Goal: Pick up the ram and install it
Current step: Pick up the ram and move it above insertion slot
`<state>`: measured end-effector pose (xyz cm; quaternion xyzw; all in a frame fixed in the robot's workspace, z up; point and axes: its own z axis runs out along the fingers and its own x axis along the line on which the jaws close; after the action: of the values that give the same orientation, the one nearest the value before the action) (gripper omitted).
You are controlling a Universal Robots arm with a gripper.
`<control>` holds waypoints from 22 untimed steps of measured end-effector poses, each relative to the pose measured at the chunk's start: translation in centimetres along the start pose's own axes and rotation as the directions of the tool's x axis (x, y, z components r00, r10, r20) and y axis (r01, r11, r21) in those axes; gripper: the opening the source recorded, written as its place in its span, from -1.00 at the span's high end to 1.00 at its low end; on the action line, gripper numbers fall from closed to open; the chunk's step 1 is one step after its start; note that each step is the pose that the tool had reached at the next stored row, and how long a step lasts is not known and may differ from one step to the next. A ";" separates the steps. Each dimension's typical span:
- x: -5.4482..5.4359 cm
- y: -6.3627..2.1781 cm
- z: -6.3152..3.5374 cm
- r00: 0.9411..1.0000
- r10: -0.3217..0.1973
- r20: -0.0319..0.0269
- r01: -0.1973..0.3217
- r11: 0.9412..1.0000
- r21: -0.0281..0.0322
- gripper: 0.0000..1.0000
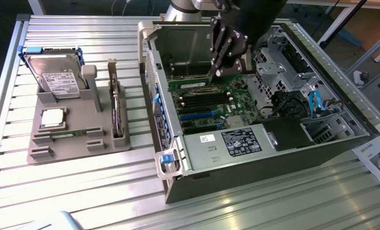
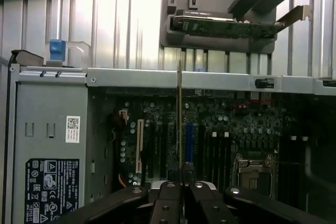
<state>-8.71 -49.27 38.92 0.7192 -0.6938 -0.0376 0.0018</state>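
On the exterior view's left, a grey holder lies on the slatted table. A drive stands in its upper left part. A processor lies flat below the drive. A dark card stands on edge along the holder's right side.

At the centre of that view sits the open case, just beside the holder. The motherboard faces up inside it. Black slots run across the board's left half.

The gripper reaches down into the case from the top centre of the frame. Its tips are above the upper left part of the board, near the slots.

In the wrist view the fingers are clamped on the ram. The ram shows edge-on as a thin line running out from between them, over the board. Whether its lower edge touches a slot cannot be told.

To the lower right of the gripper in the exterior view, the power supply with its black label lies along the case's near wall. Blue cables curl at the case's right end.
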 end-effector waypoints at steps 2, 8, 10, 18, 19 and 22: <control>0.0 -0.93 -0.05 1.000 -0.002 0.000 0.002 1.000 0.000 0.76; 0.2 -3.89 -0.22 1.000 -0.007 0.000 0.007 1.000 0.000 0.76; 0.2 -5.15 -0.29 1.000 -0.010 0.000 0.010 1.000 0.000 0.76; 0.3 -8.51 -0.48 1.000 -0.016 -0.001 0.016 1.000 -0.001 0.76; 0.4 -8.53 -0.49 1.000 -0.016 -0.001 0.016 1.000 -0.001 0.76; 0.4 -8.53 -0.49 1.000 -0.016 -0.001 0.016 1.000 -0.001 0.76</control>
<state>-0.16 -49.33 38.92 0.7248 -0.6879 -0.0376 0.0020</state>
